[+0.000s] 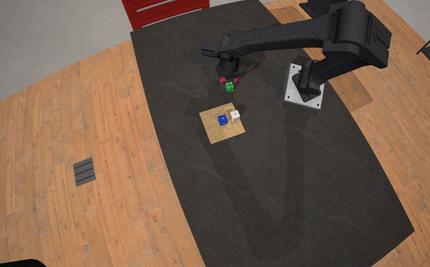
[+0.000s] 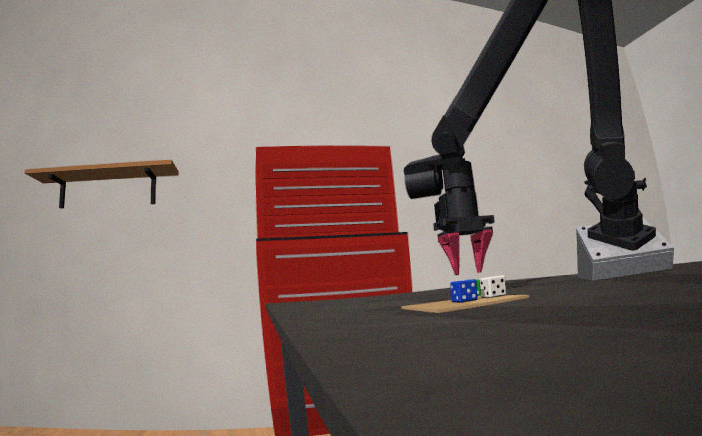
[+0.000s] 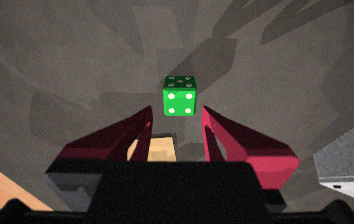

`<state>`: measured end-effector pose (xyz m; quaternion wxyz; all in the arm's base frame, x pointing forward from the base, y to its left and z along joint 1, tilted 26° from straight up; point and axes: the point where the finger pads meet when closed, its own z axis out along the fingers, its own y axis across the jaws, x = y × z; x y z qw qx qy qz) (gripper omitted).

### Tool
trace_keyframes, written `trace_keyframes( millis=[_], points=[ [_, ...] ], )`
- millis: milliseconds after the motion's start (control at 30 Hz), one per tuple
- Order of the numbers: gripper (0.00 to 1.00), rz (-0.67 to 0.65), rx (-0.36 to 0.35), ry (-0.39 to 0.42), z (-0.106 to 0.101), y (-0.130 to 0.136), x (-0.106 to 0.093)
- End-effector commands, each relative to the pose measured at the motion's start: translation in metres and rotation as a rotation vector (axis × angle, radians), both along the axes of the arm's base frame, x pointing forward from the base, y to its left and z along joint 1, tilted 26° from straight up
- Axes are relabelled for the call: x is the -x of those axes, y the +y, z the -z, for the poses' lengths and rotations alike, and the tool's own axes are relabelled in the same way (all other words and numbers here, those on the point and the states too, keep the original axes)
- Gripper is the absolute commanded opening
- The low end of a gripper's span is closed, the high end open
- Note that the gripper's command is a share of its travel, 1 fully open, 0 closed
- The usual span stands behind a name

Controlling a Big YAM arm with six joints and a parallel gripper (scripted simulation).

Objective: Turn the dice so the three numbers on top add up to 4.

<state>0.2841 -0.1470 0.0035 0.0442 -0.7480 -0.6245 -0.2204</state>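
Observation:
The green die (image 1: 230, 86) (image 2: 478, 287) (image 3: 179, 102) stands on the dark table, off the mat, with four pips on top; a side with five also shows in the wrist view. The tan mat (image 1: 210, 133) (image 2: 429, 308) (image 3: 162, 149) lies flat. On it stand the blue die (image 1: 222, 120) (image 2: 463, 290) and the white die (image 1: 234, 115) (image 2: 493, 286), close together, each with one pip on top. My gripper (image 1: 230, 81) (image 2: 468, 272) (image 3: 177, 112) is open, pointing down above the green die, with its fingers on either side of it in the wrist view and nothing held.
The arm's metal base block (image 1: 288, 98) (image 2: 624, 264) (image 3: 348, 162) stands on the table (image 1: 260, 165) to the right of the mat. A red drawer cabinet (image 1: 173, 16) (image 2: 332, 270) stands beyond the table edge. A wall shelf (image 2: 102, 169) hangs farther left.

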Motion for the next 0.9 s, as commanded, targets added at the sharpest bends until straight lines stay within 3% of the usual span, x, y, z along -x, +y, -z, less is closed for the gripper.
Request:
trace_keyframes(
  millis=[0,867],
  points=[
    [0.45,0.001,0.001,-0.005,0.002,0.0024,-0.0022],
    [0.45,0.005,-0.001,-0.003,0.0025,0.0018,-0.0008]
  ],
)
